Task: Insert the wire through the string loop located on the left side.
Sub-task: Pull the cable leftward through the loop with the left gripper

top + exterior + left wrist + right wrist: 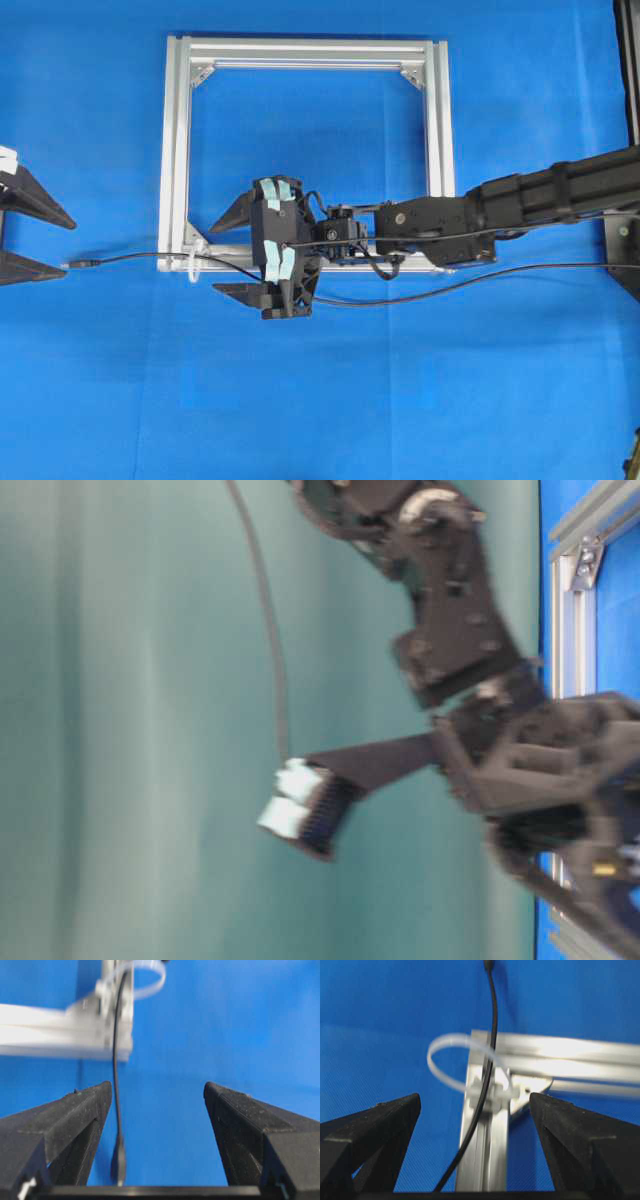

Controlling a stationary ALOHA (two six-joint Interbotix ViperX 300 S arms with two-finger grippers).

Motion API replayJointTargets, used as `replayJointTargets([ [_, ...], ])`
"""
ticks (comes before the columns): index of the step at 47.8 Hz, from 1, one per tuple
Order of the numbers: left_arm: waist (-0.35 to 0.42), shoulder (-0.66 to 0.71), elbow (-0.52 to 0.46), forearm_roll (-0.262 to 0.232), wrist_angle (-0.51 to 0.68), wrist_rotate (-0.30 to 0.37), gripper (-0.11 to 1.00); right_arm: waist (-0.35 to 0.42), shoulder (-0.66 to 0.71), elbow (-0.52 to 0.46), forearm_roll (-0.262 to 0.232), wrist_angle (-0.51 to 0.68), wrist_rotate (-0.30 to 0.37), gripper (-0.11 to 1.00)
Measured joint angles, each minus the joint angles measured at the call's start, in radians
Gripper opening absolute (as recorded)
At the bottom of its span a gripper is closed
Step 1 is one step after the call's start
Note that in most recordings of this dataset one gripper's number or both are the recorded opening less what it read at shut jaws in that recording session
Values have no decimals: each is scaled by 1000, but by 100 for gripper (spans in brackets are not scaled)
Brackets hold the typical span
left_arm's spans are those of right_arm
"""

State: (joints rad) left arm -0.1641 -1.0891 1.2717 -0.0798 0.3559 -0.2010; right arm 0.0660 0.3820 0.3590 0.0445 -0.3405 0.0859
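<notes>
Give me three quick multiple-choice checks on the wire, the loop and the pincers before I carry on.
1. Where does the wire's plug lie?
A. left of the frame, on the cloth
B. inside the frame
C. on the right arm

2. What colour is the string loop?
A. red
B. white
C. black

3. How do the jaws of the left pincer stand?
A. shut on the wire
B. shut on nothing
C. apart, gripping nothing

Answers: 1 A, the overhead view shows the plug past the frame, near the left pincer. 2 B, it is a pale white band at the frame corner. 3 C, the wire lies free between its fingers.
</notes>
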Motion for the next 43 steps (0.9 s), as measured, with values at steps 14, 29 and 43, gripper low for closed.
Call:
replayJointTargets([
  [14,0,0,-8,2,-175,6,68,0,-123,2,-5,77,-2,94],
  [29,21,-3,-34,11,-268,8,68,0,-249,2,-18,138,-2,94],
  [43,31,-5,-34,11,-273,9,68,0,-268,3,-25,146,-2,94],
])
